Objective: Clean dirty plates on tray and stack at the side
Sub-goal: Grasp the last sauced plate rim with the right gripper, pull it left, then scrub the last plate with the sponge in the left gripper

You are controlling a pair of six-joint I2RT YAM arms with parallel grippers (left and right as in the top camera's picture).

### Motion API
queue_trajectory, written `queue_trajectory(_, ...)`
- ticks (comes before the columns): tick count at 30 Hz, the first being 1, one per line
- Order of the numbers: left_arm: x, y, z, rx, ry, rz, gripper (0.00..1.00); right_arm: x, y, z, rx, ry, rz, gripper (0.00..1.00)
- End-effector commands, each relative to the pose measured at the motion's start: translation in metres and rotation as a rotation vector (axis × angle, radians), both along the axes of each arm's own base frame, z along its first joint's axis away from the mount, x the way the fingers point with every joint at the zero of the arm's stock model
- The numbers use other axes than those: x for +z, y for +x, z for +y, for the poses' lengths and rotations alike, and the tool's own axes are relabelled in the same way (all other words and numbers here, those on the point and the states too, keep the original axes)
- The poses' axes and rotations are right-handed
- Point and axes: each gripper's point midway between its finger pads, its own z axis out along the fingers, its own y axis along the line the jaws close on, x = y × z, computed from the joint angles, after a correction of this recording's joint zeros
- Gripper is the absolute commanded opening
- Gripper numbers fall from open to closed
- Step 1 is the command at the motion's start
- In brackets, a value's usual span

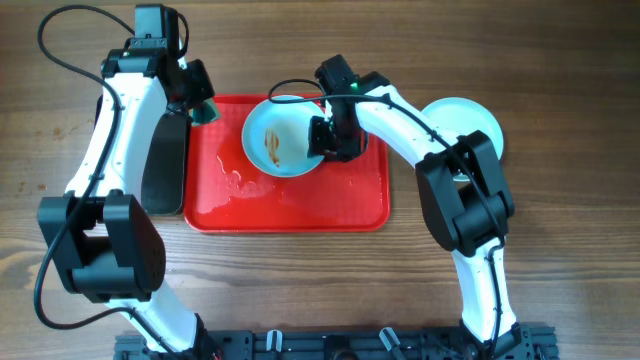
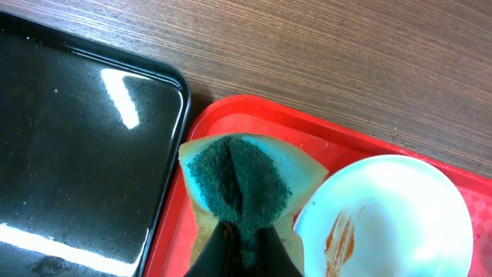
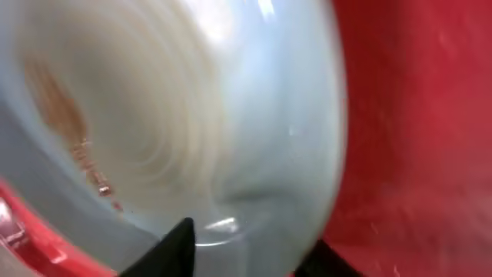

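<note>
Round pale mint-white plate [image 1: 280,140], orange-brown streak inside, sits on large red plastic tray [image 1: 300,212], far side from robot. Right gripper [image 1: 328,136] pinched on its rim only, pretty thin hold imo. Left gripper [image 2: 242,258] clamped on folded green sponge [image 2: 242,173], just beside plate, not on sauce. Worry: hard scrub push twists plate out of pinch, or skids it across wet-looking tray. Sponge might drag loose too. Another pale plate [image 1: 470,118] lies on wood table [image 1: 560,250], right side.

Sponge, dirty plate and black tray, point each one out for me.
sponge [image 2: 238,181], left wrist view, its dark green scouring face.
dirty plate [image 1: 283,138], overhead view, its sauce-streaked middle.
black tray [image 2: 69,154], left wrist view, bare glossy floor.
</note>
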Motion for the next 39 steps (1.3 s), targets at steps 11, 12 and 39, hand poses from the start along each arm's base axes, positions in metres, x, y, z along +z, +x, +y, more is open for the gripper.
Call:
queue_trajectory(11, -0.007, -0.002, -0.006, -0.005, -0.035, 0.021, 0.04, -0.017, 0.042, -0.016, 0.047, -0.033, -0.177, 0.22)
queue_trajectory(12, -0.007, -0.002, -0.009, -0.012, -0.054, 0.021, 0.04, -0.019, 0.04, -0.016, 0.0, -0.034, -0.153, 0.19)
queue_trajectory(39, -0.121, -0.042, -0.07, -0.266, -0.009, 0.06, 0.04, -0.026, 0.006, 0.003, -0.001, -0.034, -0.049, 0.04)
